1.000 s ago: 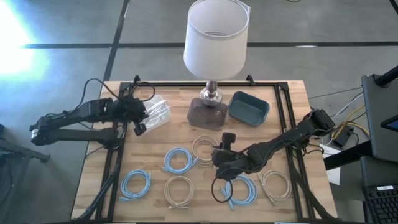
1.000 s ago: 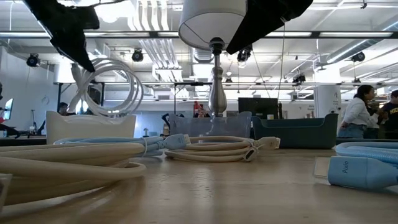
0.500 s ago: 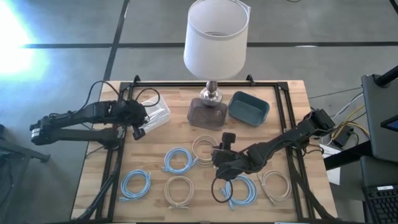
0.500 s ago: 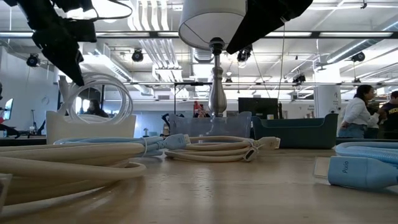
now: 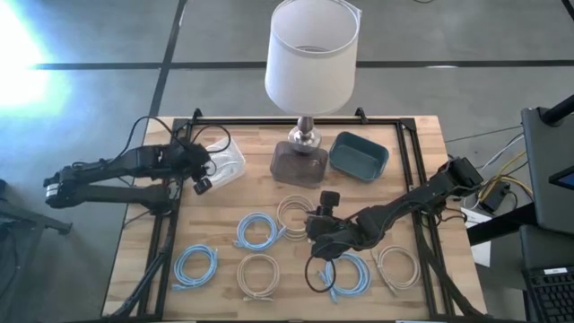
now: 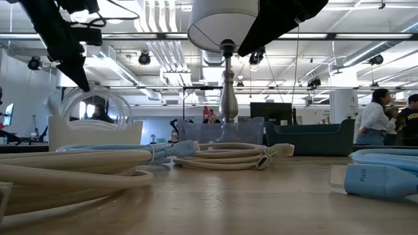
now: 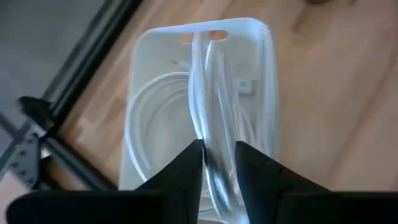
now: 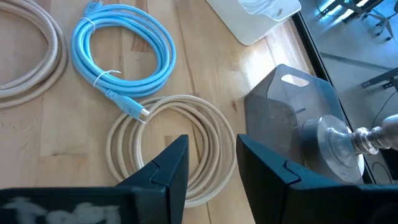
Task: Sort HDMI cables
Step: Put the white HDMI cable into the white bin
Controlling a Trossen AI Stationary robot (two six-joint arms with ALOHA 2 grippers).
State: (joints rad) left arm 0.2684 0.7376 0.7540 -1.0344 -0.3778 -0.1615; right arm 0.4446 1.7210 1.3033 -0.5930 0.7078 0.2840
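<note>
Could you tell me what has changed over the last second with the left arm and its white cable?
The left gripper lowered the white cable coil into the white bin and its fingers have parted around it. The right gripper, open above a beige coil, and the coils on the table stayed put.

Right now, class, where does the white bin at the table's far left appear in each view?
High view: white bin, upper left, beside the left tool.
Low view: left edge.
Left wrist view: centre, white cable inside.
Right wrist view: top.
Shared landmark: lamp.
</note>
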